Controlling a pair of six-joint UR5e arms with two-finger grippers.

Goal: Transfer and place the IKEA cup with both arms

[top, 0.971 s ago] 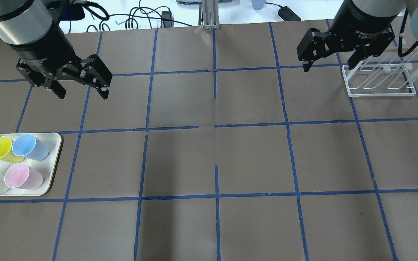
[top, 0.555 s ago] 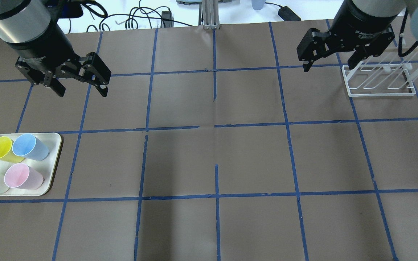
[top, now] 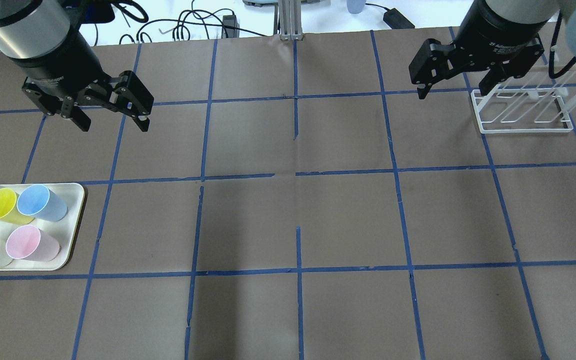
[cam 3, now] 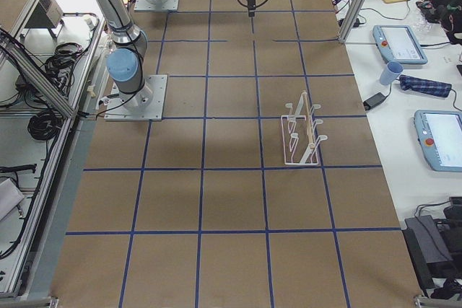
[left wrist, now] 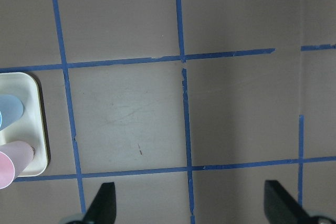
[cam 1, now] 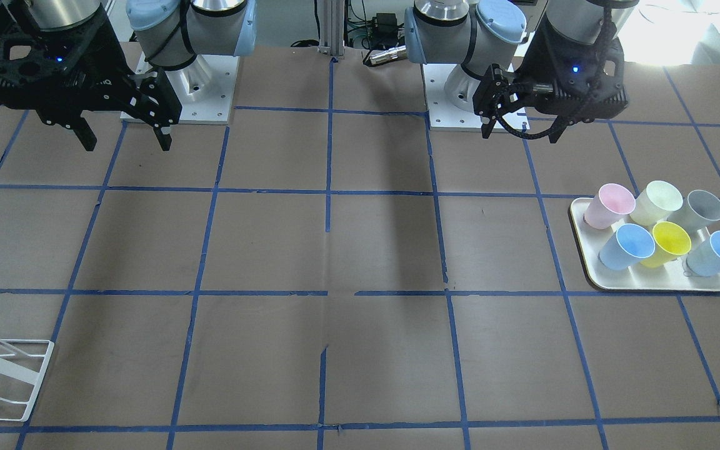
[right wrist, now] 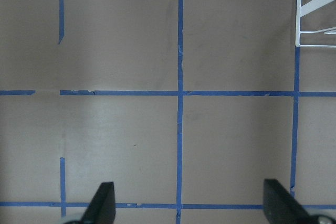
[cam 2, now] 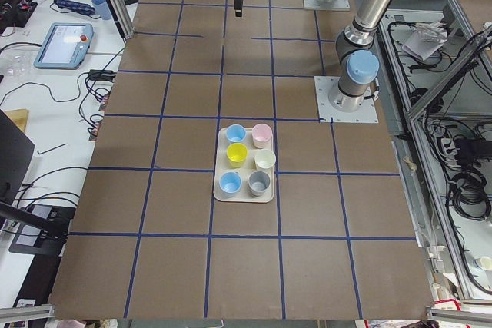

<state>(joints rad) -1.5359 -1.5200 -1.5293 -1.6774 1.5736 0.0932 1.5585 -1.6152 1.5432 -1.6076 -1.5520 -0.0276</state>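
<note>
The left tool (top: 113, 124) and the right tool (top: 452, 93) hang above the desk (top: 248, 225), each spread wide and holding nothing. The IKEA cup (cam 1: 701, 210) stands upright in a corner of the tray (cam 1: 660, 285), well apart from both.

Holding left gripper (top: 114, 124) aloft, pointing downward, jaws standing wide apart, gripping nothing. Holding right gripper (top: 452, 92) aloft likewise, jaws wide apart, apparently empty, one finger showing poorly from overhead. Sitting well apart, each on own side.
</note>
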